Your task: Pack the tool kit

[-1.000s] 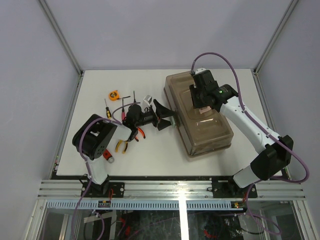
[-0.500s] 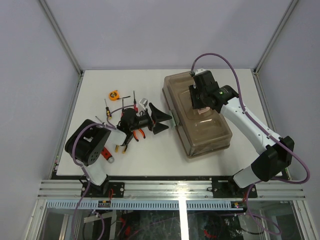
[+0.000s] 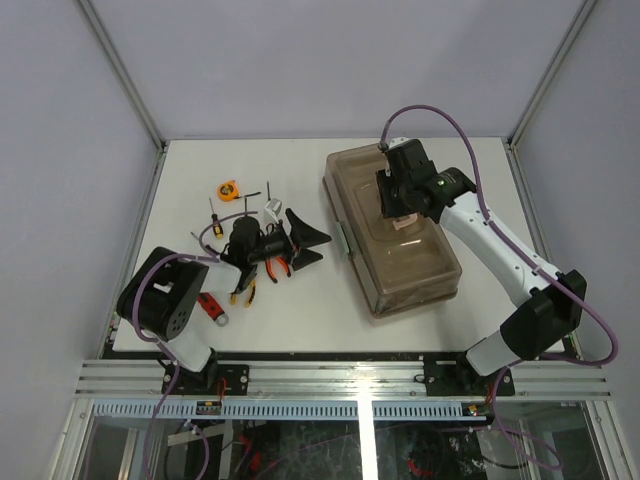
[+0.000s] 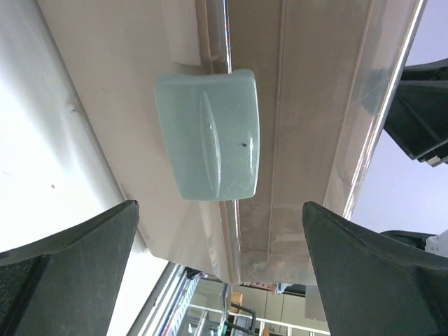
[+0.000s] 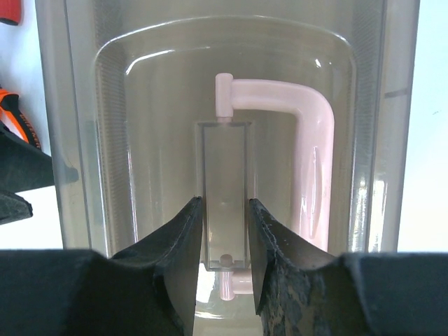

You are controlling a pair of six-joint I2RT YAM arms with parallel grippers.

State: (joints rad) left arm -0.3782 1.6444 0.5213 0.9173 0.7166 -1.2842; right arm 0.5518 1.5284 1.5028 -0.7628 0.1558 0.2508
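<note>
The tool kit's beige toolbox (image 3: 410,265) lies with its translucent brown lid (image 5: 140,105) down, on the right half of the table. My right gripper (image 5: 224,210) is on top of it, shut on the lid's clear handle block (image 5: 224,161). The pink handle (image 5: 311,140) lies folded beside that block. My left gripper (image 3: 305,240) stands open just left of the box, and nothing is between its fingers (image 4: 70,266). It faces the pale green latch (image 4: 208,136) with a gap between them. The orange tape measure (image 3: 229,189), pliers (image 3: 275,267) and screwdrivers (image 3: 213,216) lie on the table by the left arm.
Yellow-handled pliers (image 3: 243,290) and a red-handled tool (image 3: 212,306) lie near the left arm's base. A small silver piece (image 3: 270,209) sits behind the left wrist. The white table (image 3: 300,310) ends at a metal rail in front.
My left gripper has backed away to the left from the latch, and its jaws have spread a little wider. The right gripper has kept its grip on the lid.
</note>
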